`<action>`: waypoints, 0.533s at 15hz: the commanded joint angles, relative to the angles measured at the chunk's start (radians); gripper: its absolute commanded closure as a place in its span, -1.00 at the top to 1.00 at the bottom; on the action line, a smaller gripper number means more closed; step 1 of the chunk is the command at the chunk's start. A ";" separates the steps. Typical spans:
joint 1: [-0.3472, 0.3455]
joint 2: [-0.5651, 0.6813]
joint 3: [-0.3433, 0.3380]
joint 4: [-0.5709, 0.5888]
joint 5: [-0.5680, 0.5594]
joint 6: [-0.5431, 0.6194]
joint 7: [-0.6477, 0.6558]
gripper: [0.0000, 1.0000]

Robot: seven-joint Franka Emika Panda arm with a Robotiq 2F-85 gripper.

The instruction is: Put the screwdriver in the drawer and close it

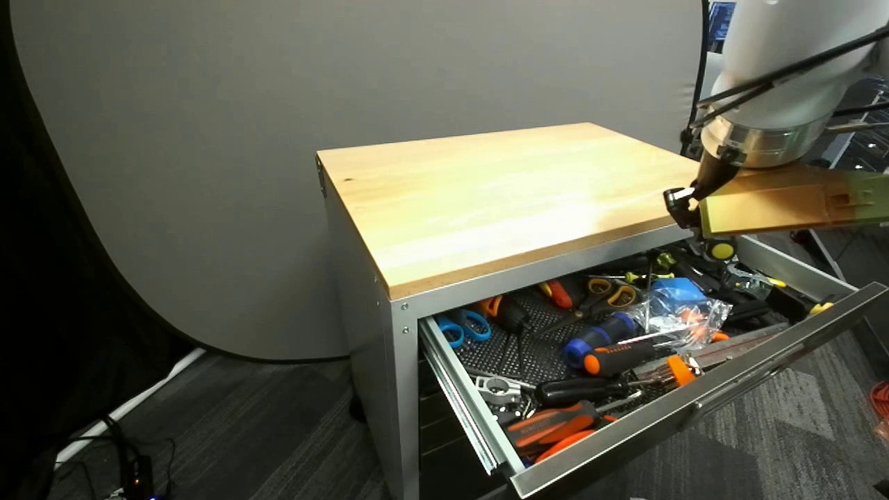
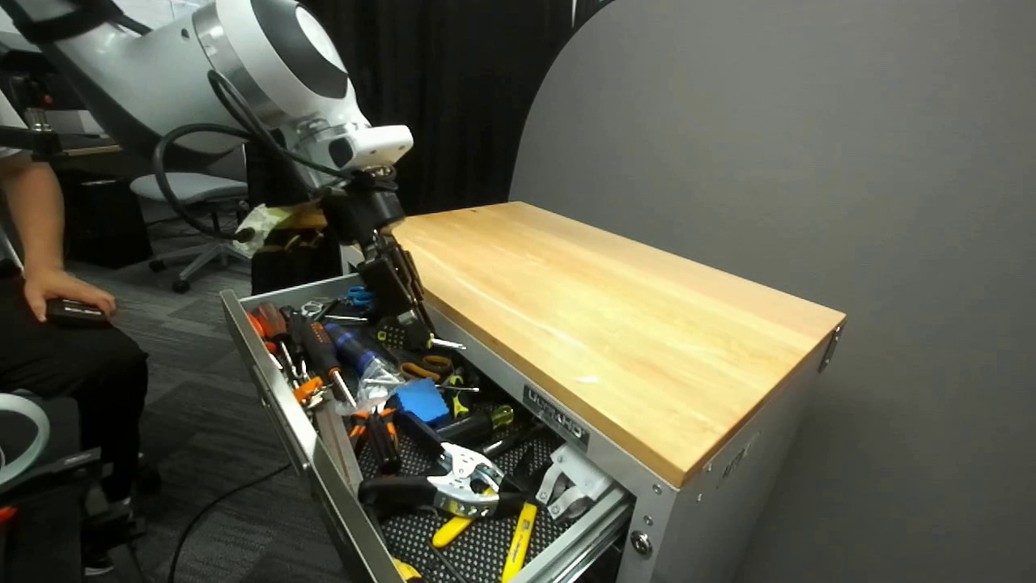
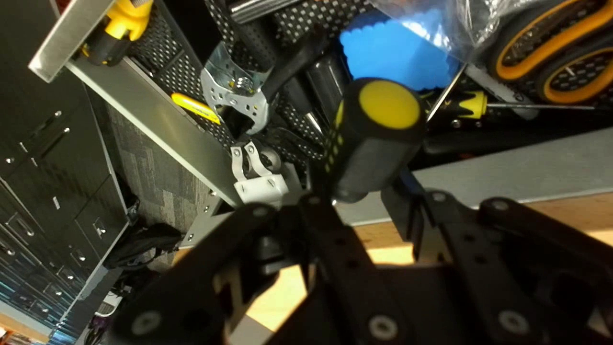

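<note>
The grey cabinet [image 1: 371,347] is topped by a wooden counter [image 2: 615,300]. From beyond the counter's front edge the arm [image 2: 166,89] reaches in high, then angles downward. Under that edge the drawer [image 1: 625,432] stands well out, running nearly from one front corner to the other, with tools lying all over its black dotted liner [image 1: 545,354]. The gripper [image 3: 361,191] slants down over the drawer, close to the front edge and between the two front corners.

Among the tools, a black-handled spring clamp [image 2: 469,476] lies toward the front corner that has a key lock [image 2: 641,542] below it. A blue-and-black cylinder [image 1: 601,338] lies nearer the opposite front corner. Orange-handled scissors [image 3: 567,42] sit close under the front edge, and blue-handled scissors [image 1: 463,336] show just by that opposite corner. A bright blue piece [image 3: 397,48], partly covered by clear plastic [image 1: 694,326], rests between clamp and orange scissors; a white bracket [image 3: 261,189] is beside the drawer's side wall at the lock corner.

The screwdriver [image 3: 378,139] is in the air above the tools, its short black handle yellow at the end. The fingers [image 3: 402,201] are opening around that handle. In an exterior view its metal shaft [image 2: 447,344] points at the front edge.
</note>
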 commanded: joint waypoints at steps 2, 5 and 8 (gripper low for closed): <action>-0.017 -0.061 -0.002 -0.068 0.003 0.055 -0.067 0.44; -0.031 -0.093 -0.010 -0.102 0.005 0.053 -0.129 0.94; -0.073 -0.150 -0.027 -0.163 0.040 0.052 -0.289 1.00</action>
